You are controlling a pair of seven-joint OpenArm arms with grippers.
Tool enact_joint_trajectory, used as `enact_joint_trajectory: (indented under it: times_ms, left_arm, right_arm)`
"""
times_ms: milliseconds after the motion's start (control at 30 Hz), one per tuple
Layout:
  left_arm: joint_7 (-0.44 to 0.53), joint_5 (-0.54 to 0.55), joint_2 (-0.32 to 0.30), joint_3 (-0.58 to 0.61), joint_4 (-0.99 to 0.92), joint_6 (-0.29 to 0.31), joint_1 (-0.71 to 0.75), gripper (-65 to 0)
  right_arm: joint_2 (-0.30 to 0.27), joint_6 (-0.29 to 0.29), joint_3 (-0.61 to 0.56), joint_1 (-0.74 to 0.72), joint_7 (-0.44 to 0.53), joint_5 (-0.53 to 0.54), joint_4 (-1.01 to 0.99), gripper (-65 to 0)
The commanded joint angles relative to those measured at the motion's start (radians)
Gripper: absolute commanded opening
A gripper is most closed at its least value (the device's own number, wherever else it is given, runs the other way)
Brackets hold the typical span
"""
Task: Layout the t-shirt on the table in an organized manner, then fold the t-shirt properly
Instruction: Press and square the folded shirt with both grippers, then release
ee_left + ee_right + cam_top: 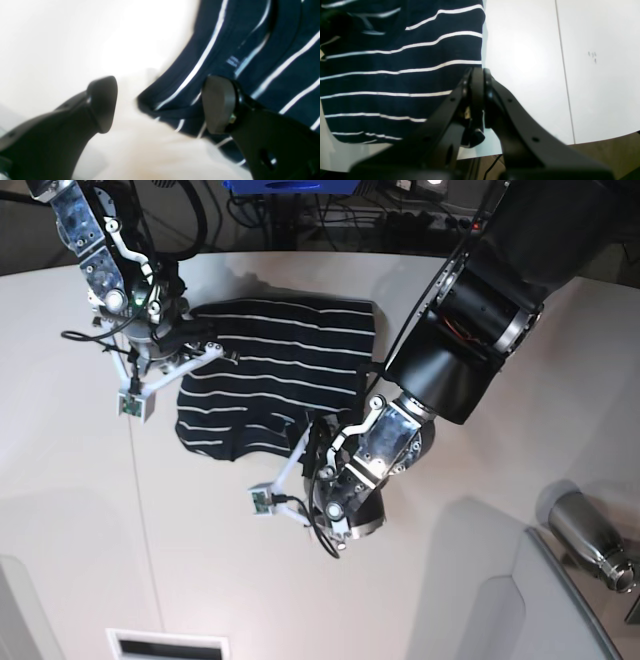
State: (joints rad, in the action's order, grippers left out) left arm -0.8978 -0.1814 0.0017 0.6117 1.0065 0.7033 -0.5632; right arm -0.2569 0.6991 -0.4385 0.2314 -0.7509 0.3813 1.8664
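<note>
The fingers (102, 103) of the left gripper (160, 105) are seen spread wide apart in the left wrist view, with nothing clasped between them; one pad hangs over bare white surface and the other (220, 105) over a blurred edge of the t-shirt (270, 375). The whole of that view is soft and overexposed, so whether either pad touches the cloth cannot be made out. The right gripper (477, 75) is shown pressed together in the right wrist view, at the shirt's straight edge; a small dark fold of striped cloth is seen below the fingertips, but whether it is pinched between them is hidden by the gripper's own body. In the base view the dark navy, white-striped t-shirt is laid as a folded, roughly rectangular shape on the table (480, 530), towards its curved far edge, between the two arms. Its near corner is covered by the left arm's wrist, and its side nearest the right arm is partly masked by that arm's links and cables. A thin dark seam line (145, 510) is seen running across the tabletop beside the shirt. A metal bottle (590, 540) is lying well apart from the shirt, cut off at the frame's edge, next to a grey panel (550, 610). Dark cables and equipment are visible beyond the table's far edge, too dim to identify.
</note>
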Motion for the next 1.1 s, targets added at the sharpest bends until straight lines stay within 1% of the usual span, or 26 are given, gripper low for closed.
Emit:
enact_joint_trajectory:
  times_ms: [0,67,100,133,167,200,233,267,333,433,533,700,867,967,1067]
  left_arm:
    - [-0.024,-0.007,0.002,-0.003,0.064,-0.005,-0.036,-14.6]
    - [-0.083,-0.007,-0.015,-0.005,0.170,-0.005,-0.013,-15.1]
    - [-0.108,-0.007,-0.027,-0.014,0.242,-0.005,0.012,-17.8]
    - [-0.129,-0.007,-0.036,-0.046,0.305,-0.005,0.045,-22.5]
    - [-0.139,-0.007,-0.038,-0.088,0.366,-0.005,0.085,-30.1]
    - [-0.142,-0.007,-0.039,-0.148,0.426,-0.005,0.142,-41.1]
    - [-0.139,-0.010,-0.039,-0.206,0.476,-0.005,0.194,-54.8]
    - [-0.137,-0.011,-0.039,-0.253,0.513,-0.005,0.239,-65.0]
    - [-0.116,-0.010,-0.038,-0.332,0.572,-0.005,0.331,-65.0]
    - [-0.019,-0.010,-0.038,-0.399,0.615,-0.005,0.460,-65.0]
    - [0.072,-0.010,-0.038,-0.415,0.611,-0.005,0.553,-65.0]
    - [0.162,-0.008,-0.033,-0.421,0.619,-0.005,0.650,-65.0]
    - [0.173,-0.008,-0.032,-0.411,0.590,-0.005,0.676,-65.0]
    - [0.173,-0.008,-0.032,-0.411,0.526,-0.005,0.676,-65.0]
    - [0.174,-0.008,-0.032,-0.415,0.483,-0.005,0.676,-65.0]
  right_arm:
    - [-0.003,-0.001,0.000,-0.008,0.017,-0.011,0.023,-64.1]
    - [-0.003,-0.001,-0.001,-0.007,0.017,-0.011,0.039,-64.1]
    - [-0.002,-0.001,-0.001,-0.002,0.017,-0.011,0.055,-64.1]
    - [0.000,-0.001,-0.003,0.000,0.017,-0.011,0.074,-64.1]
    - [0.000,-0.001,-0.016,0.004,0.017,-0.011,0.089,-64.1]
    - [0.000,-0.001,-0.050,0.004,0.018,-0.011,0.101,-64.1]
    - [-0.003,-0.001,-0.085,0.001,0.020,-0.011,0.108,-64.1]
    - [-0.005,-0.001,-0.113,0.001,0.023,-0.011,0.108,-64.1]
    - [-0.005,-0.001,-0.162,0.000,0.069,-0.011,0.101,-64.1]
    - [-0.008,-0.001,-0.228,0.001,0.146,-0.011,0.072,-64.1]
    - [-0.006,-0.001,-0.267,-0.014,0.178,-0.011,0.019,-64.1]
    - [-0.002,-0.001,-0.308,-0.028,0.187,-0.011,-0.052,-64.1]
    - [0.000,-0.001,-0.308,-0.030,0.195,-0.011,-0.104,-64.1]
    - [0.000,-0.001,-0.311,-0.034,0.285,-0.011,-0.228,-64.1]
    - [0.008,-0.001,-0.308,-0.034,0.353,-0.011,-0.330,-64.1]
